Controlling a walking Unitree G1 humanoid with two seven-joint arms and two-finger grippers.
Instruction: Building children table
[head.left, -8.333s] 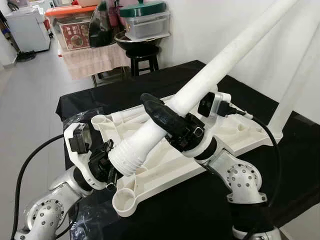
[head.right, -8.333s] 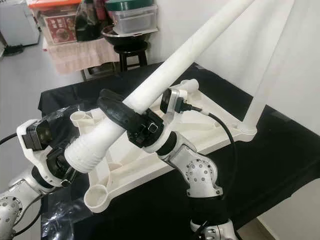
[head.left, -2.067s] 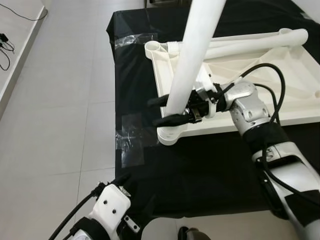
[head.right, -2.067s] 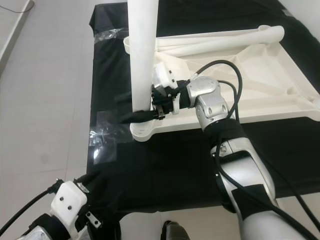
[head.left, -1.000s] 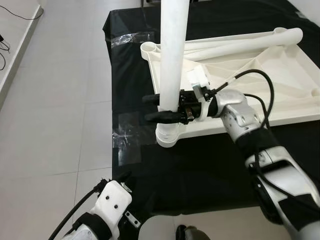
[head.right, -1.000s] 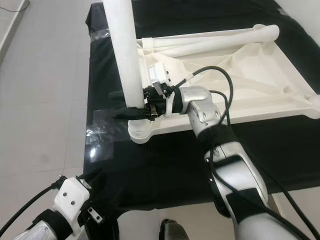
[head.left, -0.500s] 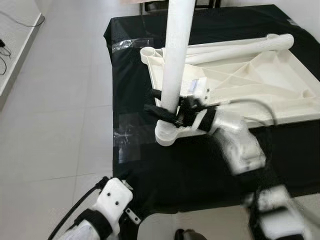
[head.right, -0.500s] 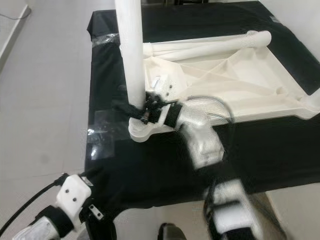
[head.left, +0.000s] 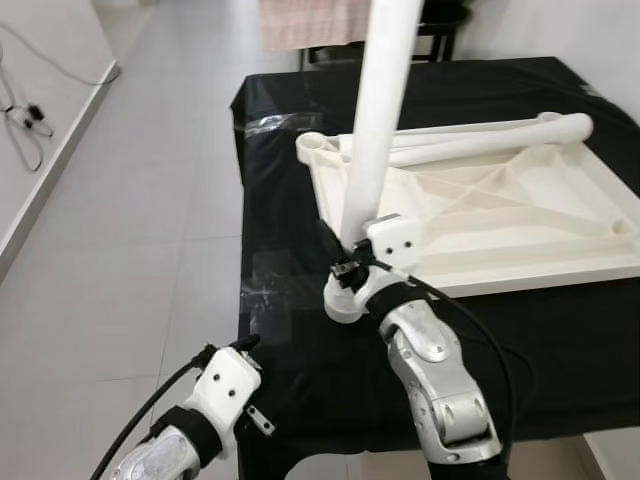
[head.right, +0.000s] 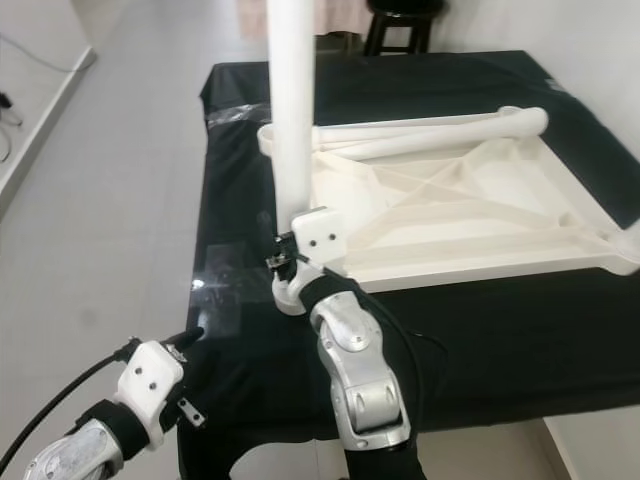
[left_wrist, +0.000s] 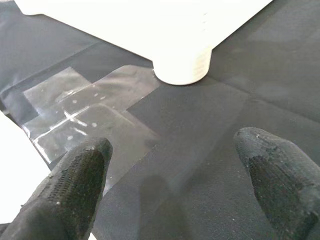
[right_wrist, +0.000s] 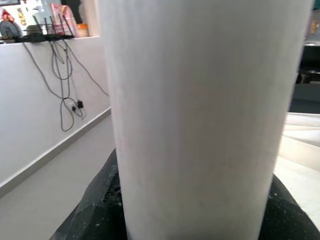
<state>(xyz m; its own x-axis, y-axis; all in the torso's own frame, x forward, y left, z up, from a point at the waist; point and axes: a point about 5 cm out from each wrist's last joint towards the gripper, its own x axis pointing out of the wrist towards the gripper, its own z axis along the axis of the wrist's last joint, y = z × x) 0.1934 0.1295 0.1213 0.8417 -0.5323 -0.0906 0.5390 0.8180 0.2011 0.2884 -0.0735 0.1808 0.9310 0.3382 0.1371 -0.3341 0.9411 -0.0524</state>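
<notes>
Jaws clamped, right gripper (head.left: 343, 268) holds upright white leg (head.left: 375, 130); left gripper (left_wrist: 175, 175) gapes.

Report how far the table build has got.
Done: one white leg stands in the upturned white plastic tabletop's near right corner socket. In hand: right gripper holds an upright white tubular leg at the near corner socket. Left: seating it and the legs lying on the tabletop; left gripper idles open.

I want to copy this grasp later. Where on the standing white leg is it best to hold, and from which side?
Probably low on the white leg, just above the corner socket, coming from the table's near edge as the right gripper does. The tube is round, smooth and nearly upright, so two fingers close squarely across it there.
</notes>
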